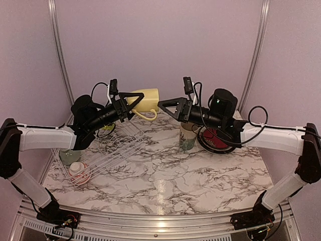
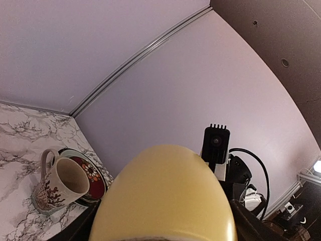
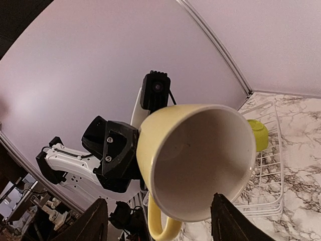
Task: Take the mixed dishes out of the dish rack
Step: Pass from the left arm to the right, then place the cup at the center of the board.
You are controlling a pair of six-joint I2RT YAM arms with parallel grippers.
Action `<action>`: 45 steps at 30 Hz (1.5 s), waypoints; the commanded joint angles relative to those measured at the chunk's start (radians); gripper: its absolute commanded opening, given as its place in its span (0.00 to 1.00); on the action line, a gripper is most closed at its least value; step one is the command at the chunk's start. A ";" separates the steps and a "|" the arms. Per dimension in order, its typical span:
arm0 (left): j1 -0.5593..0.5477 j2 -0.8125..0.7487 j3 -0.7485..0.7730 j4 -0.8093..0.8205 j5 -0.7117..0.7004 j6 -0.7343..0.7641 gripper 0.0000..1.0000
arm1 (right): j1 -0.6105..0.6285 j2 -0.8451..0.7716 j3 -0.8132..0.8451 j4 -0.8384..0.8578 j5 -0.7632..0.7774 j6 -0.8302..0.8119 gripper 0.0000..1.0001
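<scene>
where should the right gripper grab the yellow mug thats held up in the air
Probably the rim, coming at the mug from its open end. The mouth faces the open right gripper, while the left gripper holds the base end. Pinch the wall with one finger inside, on a side away from the handle, which hangs down.

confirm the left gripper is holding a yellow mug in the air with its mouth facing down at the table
Not quite. The left gripper holds the yellow mug in the air, but its mouth faces sideways toward the right gripper, not down; the right wrist view looks straight into it.
</scene>
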 commanded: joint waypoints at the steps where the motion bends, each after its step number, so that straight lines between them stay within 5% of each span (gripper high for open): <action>1: -0.025 0.007 0.033 0.104 0.029 0.009 0.29 | 0.007 -0.009 0.086 -0.131 0.032 -0.094 0.67; 6: -0.045 0.022 0.039 0.086 0.034 0.010 0.29 | 0.007 0.012 0.100 -0.097 -0.008 -0.084 0.58; 11: -0.058 0.046 0.044 0.097 0.035 -0.003 0.29 | 0.007 0.019 0.097 -0.072 -0.030 -0.070 0.36; 23: -0.062 0.091 0.059 0.146 0.048 -0.049 0.35 | 0.008 0.028 0.077 0.001 -0.062 -0.025 0.01; 33: -0.029 -0.047 -0.001 -0.162 -0.073 0.151 0.97 | 0.001 -0.064 0.067 -0.141 0.020 -0.142 0.00; 41: 0.099 -0.164 -0.084 -0.421 -0.197 0.175 0.99 | -0.008 -0.117 0.068 -0.251 0.113 -0.203 0.00; 45: 0.118 -0.257 -0.071 -0.608 -0.313 0.284 0.99 | 0.012 -0.066 0.172 -0.506 0.287 -0.270 0.00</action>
